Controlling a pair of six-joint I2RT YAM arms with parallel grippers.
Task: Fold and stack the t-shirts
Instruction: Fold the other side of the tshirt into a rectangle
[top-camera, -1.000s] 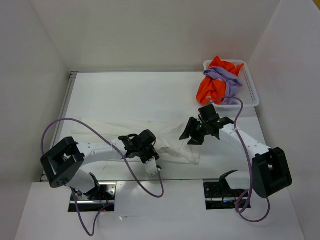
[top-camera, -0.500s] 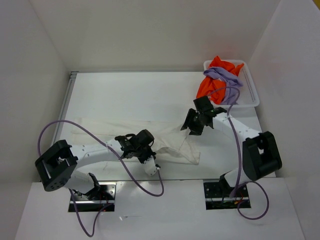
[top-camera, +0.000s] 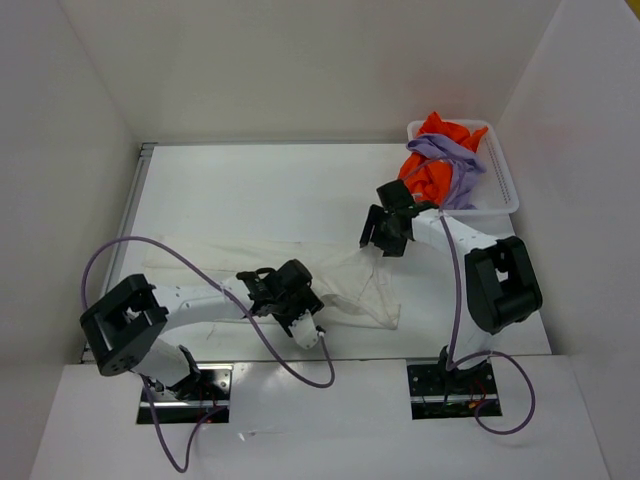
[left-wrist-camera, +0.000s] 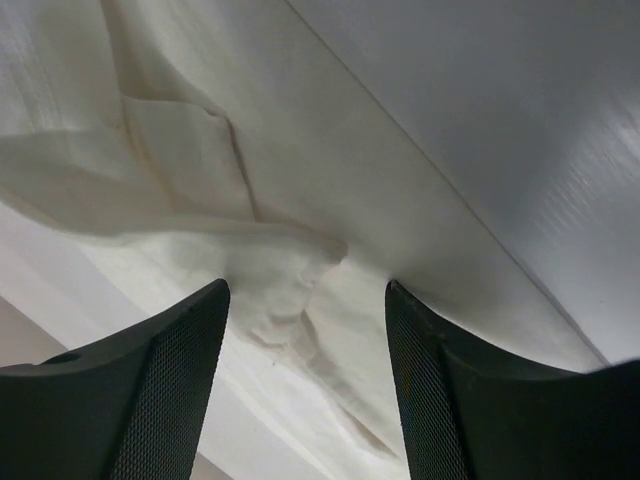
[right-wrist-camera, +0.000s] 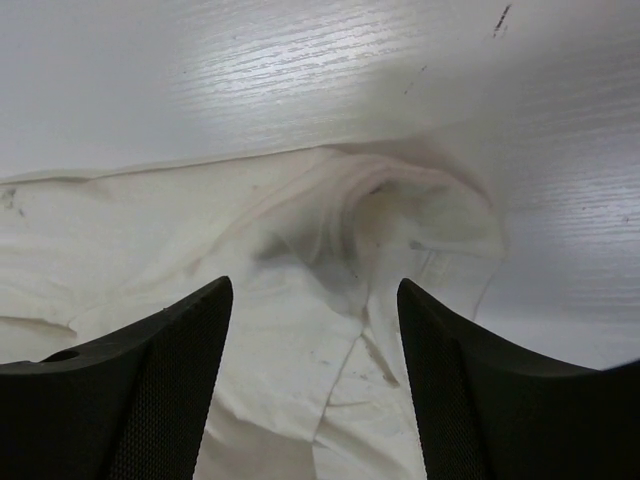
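Note:
A white t-shirt (top-camera: 240, 265) lies spread and wrinkled across the near middle of the table. My left gripper (top-camera: 297, 297) is open low over its near right part; the left wrist view shows a bunched fold (left-wrist-camera: 285, 275) between the open fingers (left-wrist-camera: 170, 380). My right gripper (top-camera: 385, 232) is open above the shirt's far right corner; the right wrist view shows a puckered fold (right-wrist-camera: 400, 200) ahead of its fingers (right-wrist-camera: 160, 390). Neither holds cloth. Orange (top-camera: 425, 178) and lavender (top-camera: 450, 160) shirts lie piled in a basket.
The white basket (top-camera: 505, 185) sits at the far right by the wall. White walls enclose the table on three sides. The shirt's near right edge (top-camera: 385, 318) lies close to the table's front edge. Purple cables trail from both arms.
My right gripper has moved away, from over the shirt's right side to its far right corner. My left gripper has shifted only slightly.

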